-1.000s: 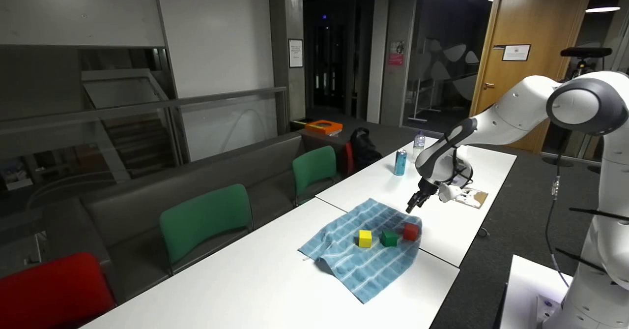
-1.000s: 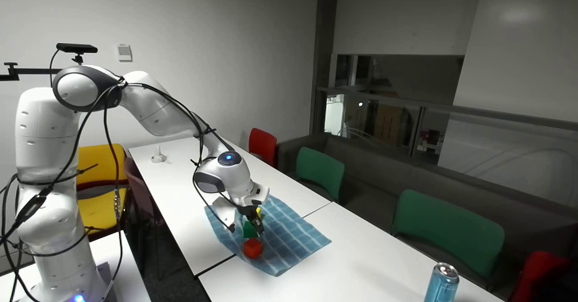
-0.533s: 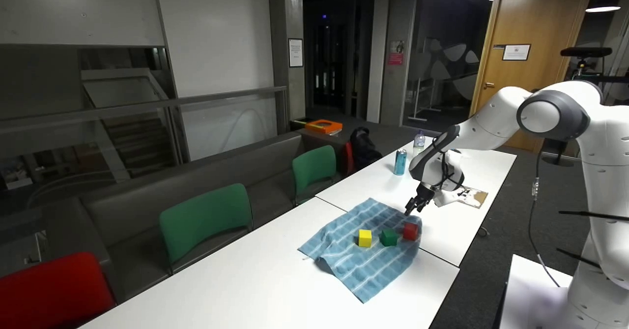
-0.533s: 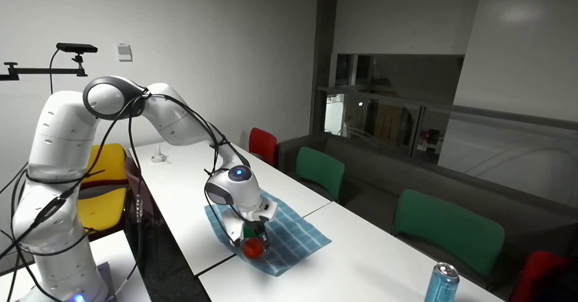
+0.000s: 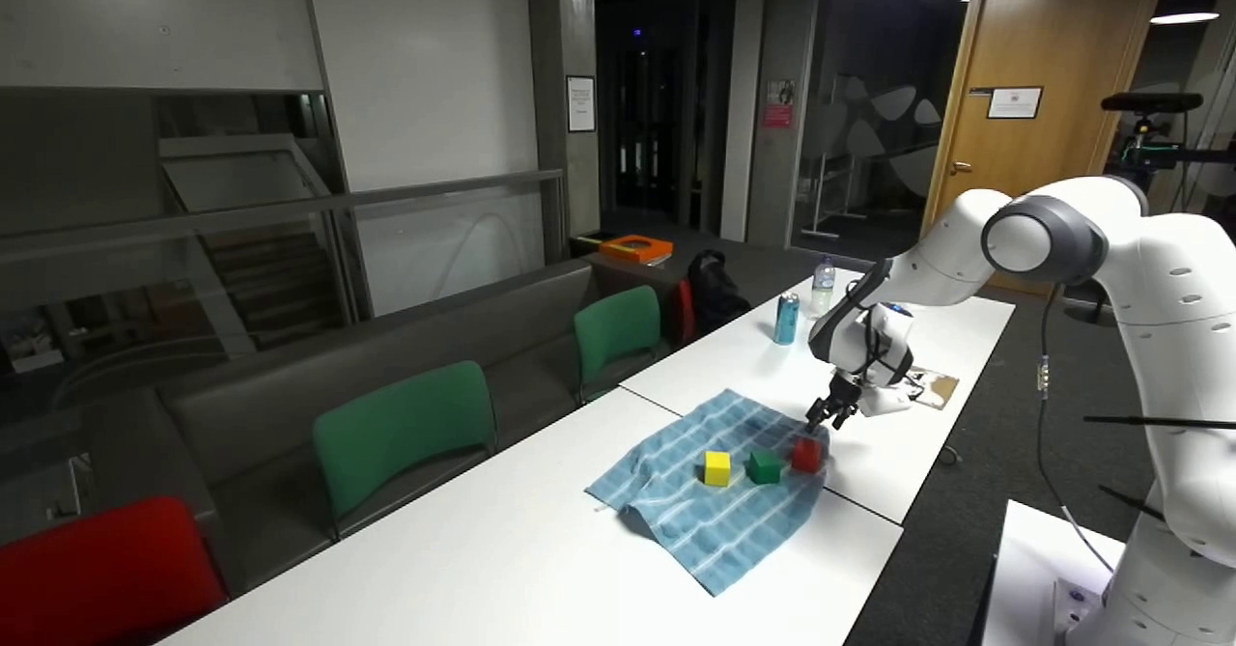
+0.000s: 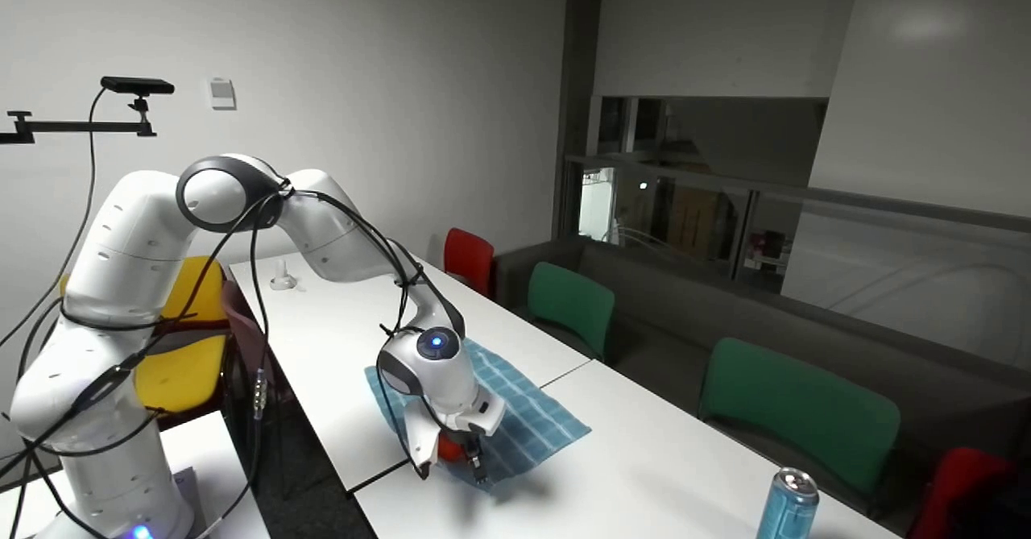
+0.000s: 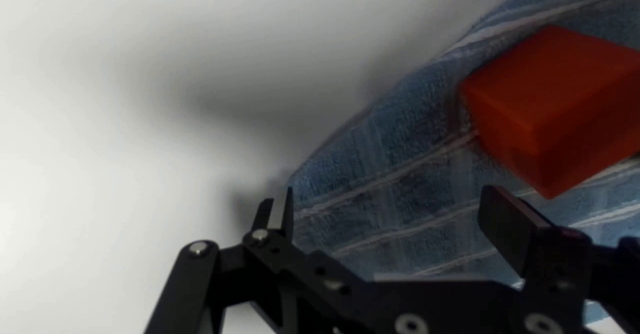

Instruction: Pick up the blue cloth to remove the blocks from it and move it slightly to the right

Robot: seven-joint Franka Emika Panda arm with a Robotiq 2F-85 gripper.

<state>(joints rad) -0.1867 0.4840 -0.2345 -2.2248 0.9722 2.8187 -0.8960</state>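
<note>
The blue cloth [image 5: 695, 520] lies on the white table and also shows in an exterior view [image 6: 527, 418]. A yellow block [image 5: 716, 468], a green block [image 5: 764, 467] and a red block [image 5: 807, 454] sit on it in a row. In the other camera's exterior view the arm hides the yellow and green blocks and part of the red block [image 6: 449, 449]. My gripper [image 5: 825, 424] is open and empty, low over the cloth's edge beside the red block. In the wrist view, the cloth [image 7: 395, 184] lies beneath the open jaws [image 7: 390, 196]; the red block [image 7: 545, 109] is beyond the right finger.
A blue can [image 5: 787, 319] and a bottle [image 5: 823, 287] stand farther along the table [image 5: 502, 559]. A flat brown and white item [image 5: 935, 388] lies near the arm. Green chairs [image 5: 406, 434] line the far side. A small white object [image 6: 282, 277] stands at the table's end.
My gripper has moved along the cloth toward its edge by the red block and lower, covering more of the red block in an exterior view. The cloth and blocks have not visibly moved.
</note>
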